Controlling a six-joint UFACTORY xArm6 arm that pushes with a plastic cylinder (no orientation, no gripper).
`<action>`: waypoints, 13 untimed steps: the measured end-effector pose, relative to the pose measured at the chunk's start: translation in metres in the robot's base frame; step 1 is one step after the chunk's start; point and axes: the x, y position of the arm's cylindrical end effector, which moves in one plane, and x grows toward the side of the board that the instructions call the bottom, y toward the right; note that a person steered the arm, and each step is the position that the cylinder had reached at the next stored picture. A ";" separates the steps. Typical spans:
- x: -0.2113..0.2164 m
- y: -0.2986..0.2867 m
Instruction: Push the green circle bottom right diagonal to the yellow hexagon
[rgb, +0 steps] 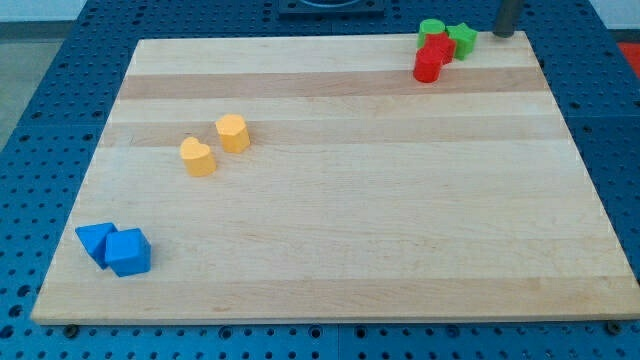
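**Rod nearly out of frame at the board's far right corner**

Because the rod is cut off by the view's top edge, you see only its short lower stub, and my tip (505, 33) sits right at the far right rim of the wooden board (340, 230), touching no block and holding nothing.

Starting nearest you, two blue blocks (114, 248) press together at the view's bottom left; their exact shapes are hard to make out. Farther up, the yellow heart (197, 157) and the yellow hexagon (232, 132) stand near each other but apart, the hexagon up and to the right.

At the far right you have a tight cluster: two red blocks (433, 57) in front, shapes unclear, with the green circle (431, 28) partly hidden behind them and a green star-like block (462, 39) beside it. The green circle lies to the view's left of my tip, with the second green block between them, and well apart from the yellow hexagon.
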 end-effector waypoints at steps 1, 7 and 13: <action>0.001 -0.018; 0.001 -0.121; 0.010 -0.214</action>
